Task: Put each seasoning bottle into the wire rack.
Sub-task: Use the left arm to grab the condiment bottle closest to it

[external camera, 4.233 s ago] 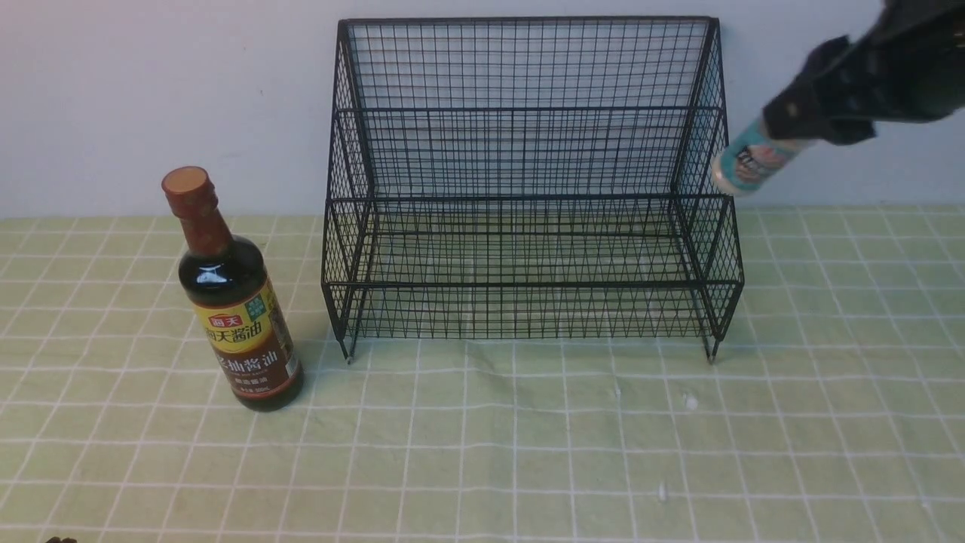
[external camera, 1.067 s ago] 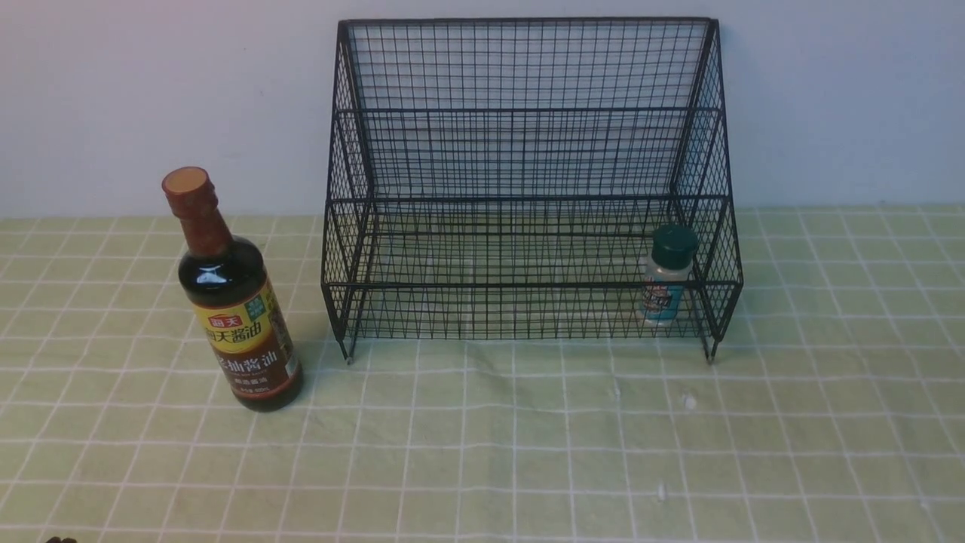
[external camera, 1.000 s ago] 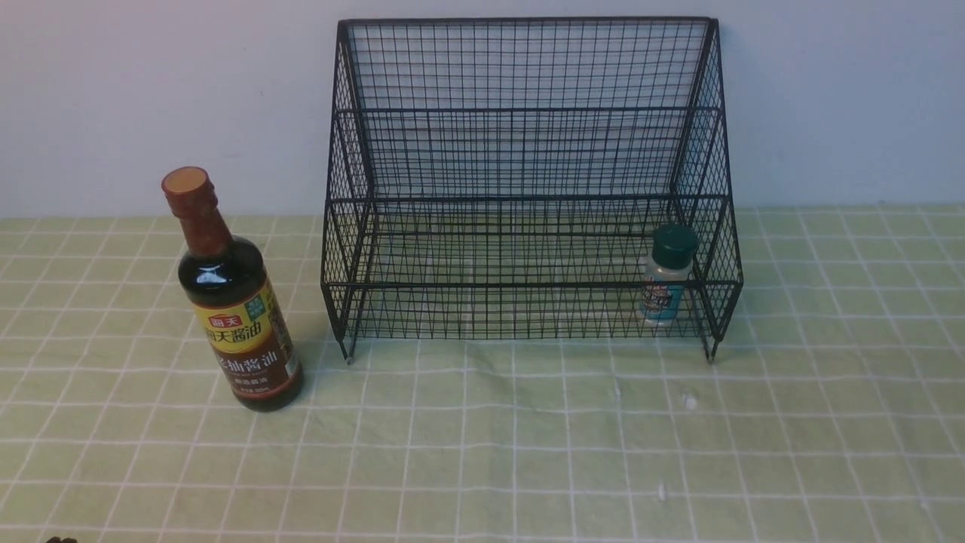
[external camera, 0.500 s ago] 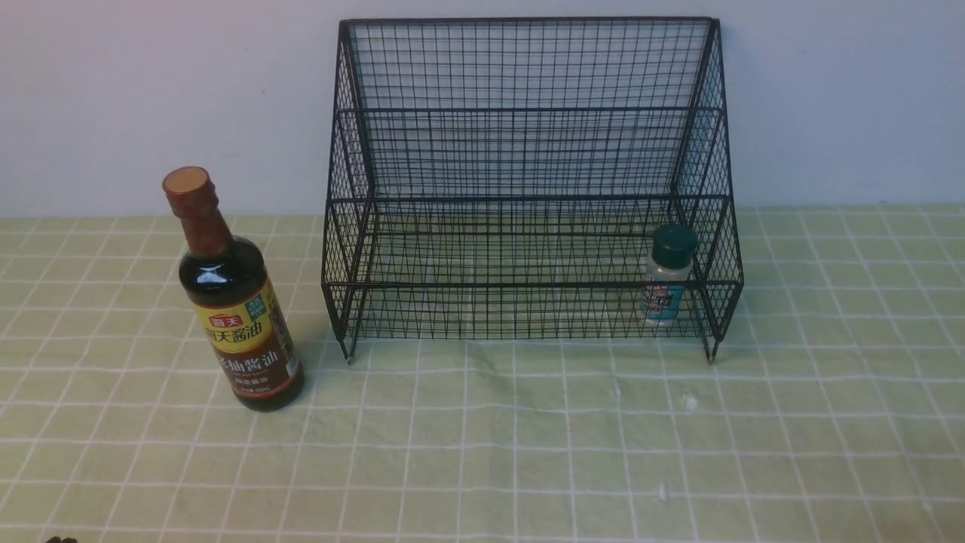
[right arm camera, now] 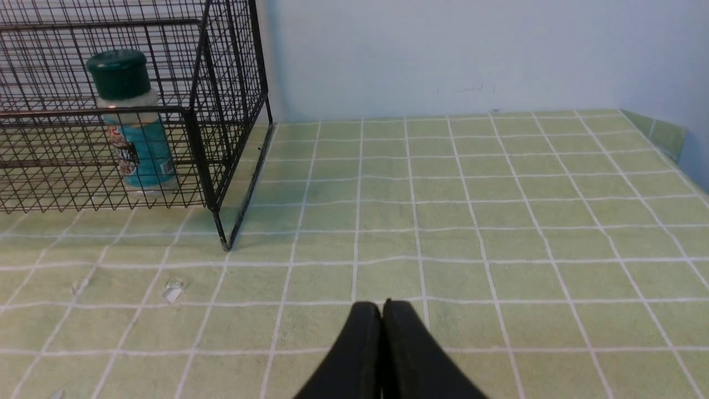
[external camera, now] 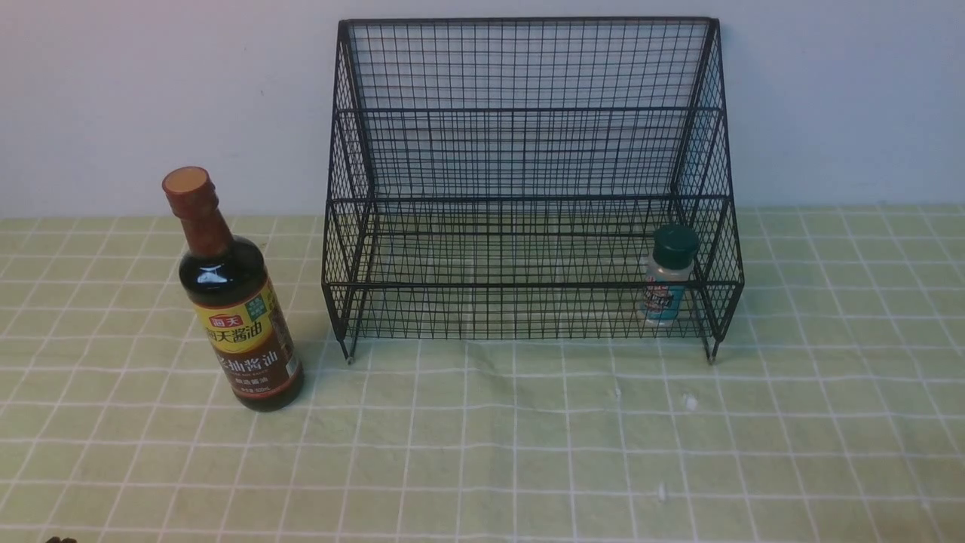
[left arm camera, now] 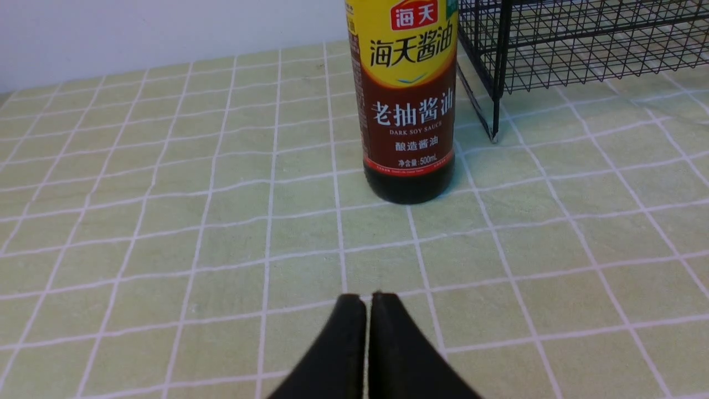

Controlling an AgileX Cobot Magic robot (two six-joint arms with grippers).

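Observation:
The black wire rack (external camera: 528,113) stands against the back wall. The small shaker (external camera: 666,275) with dark green cap stands upright in the rack's lower tier at its right end; it also shows in the right wrist view (right arm camera: 135,124). The tall soy-sauce bottle (external camera: 232,298) stands upright on the cloth left of the rack, and its lower part shows at the top of the left wrist view (left arm camera: 409,100). My left gripper (left arm camera: 368,296) is shut and empty, low over the cloth, short of the bottle. My right gripper (right arm camera: 381,303) is shut and empty, right of the rack. Neither gripper shows in the front view.
A green checked cloth (external camera: 482,452) covers the table up to the pale wall. A few small white crumbs (external camera: 690,402) lie on the cloth in front of the rack's right foot. The table's right edge (right arm camera: 659,136) shows in the right wrist view.
Four seconds ago my right gripper held the shaker in the air at the rack's right side. The shaker now stands in the lower tier and the arm has left the front view. Nothing moved in the last second.

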